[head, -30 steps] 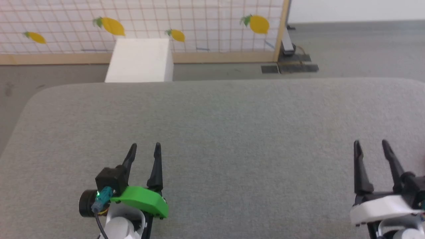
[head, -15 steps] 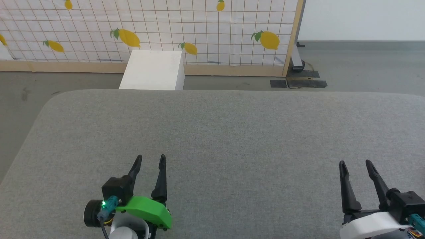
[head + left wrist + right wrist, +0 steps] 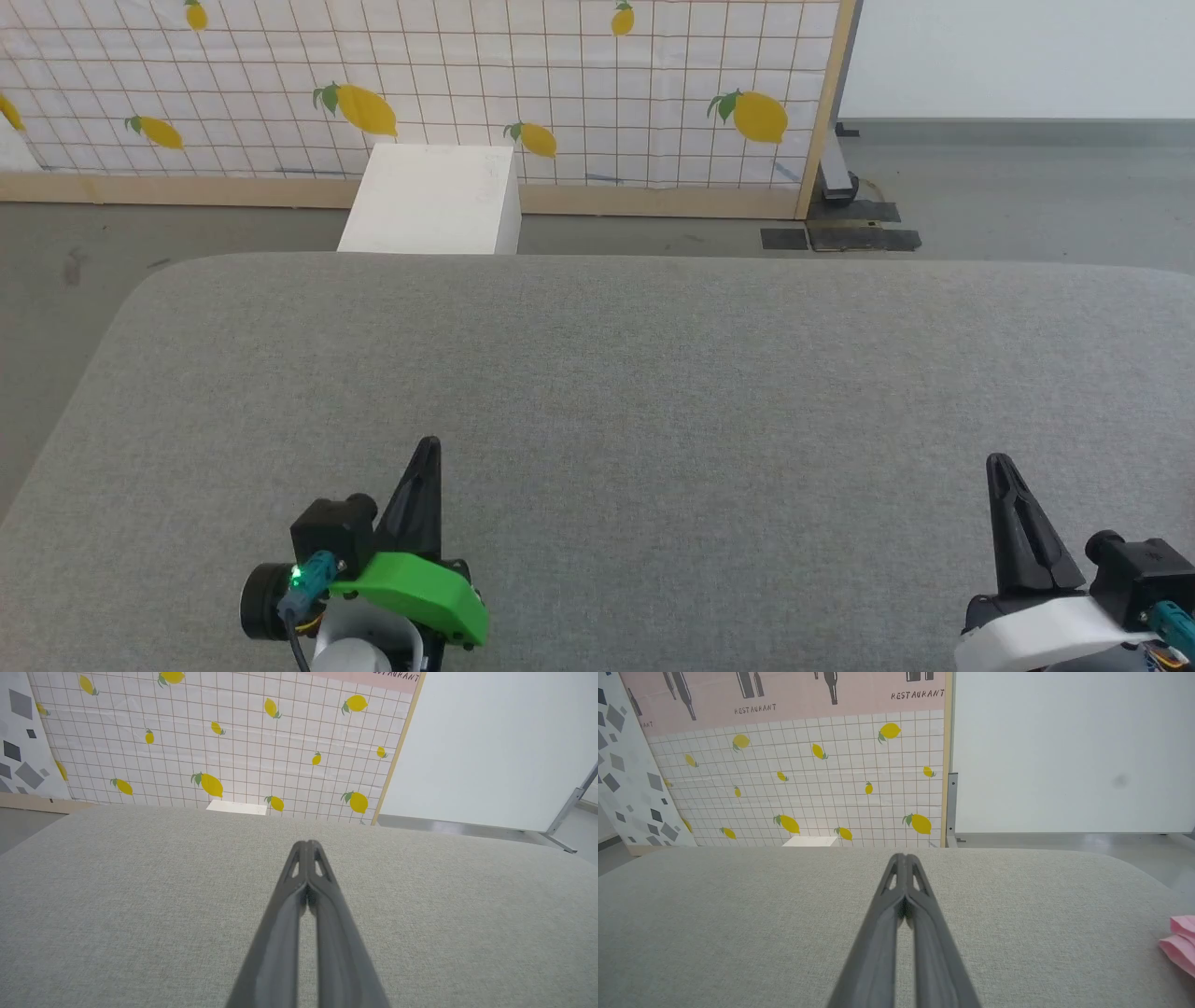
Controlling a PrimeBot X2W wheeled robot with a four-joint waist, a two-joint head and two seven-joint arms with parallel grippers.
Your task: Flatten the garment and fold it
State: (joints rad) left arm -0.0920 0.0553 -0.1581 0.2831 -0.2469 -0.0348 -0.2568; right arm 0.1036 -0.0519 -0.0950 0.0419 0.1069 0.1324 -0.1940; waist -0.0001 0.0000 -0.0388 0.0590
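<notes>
The main risk is a bad first grab. Nearest, at the table's near edge, the left tool has its two fingers pressed together with nothing between them, poised over bare grey fabric near the near-left corner. The right tool is the same: fully closed, empty, above the near-right part of the table. Neither tip touches the surface.

In the right wrist view a corner of the garment lies on the table toward its right edge, well apart from that tool's tips. If the right tool went at it closed, it would likely shove the thin pink cloth along, bunching it or sliding it off that edge. It needs to open first. Little of the garment is seen, so a pinch might take several layers, which would hinder flattening.

Beyond the far edge stand a white box and a lemon-print screen, both clear of the work.
</notes>
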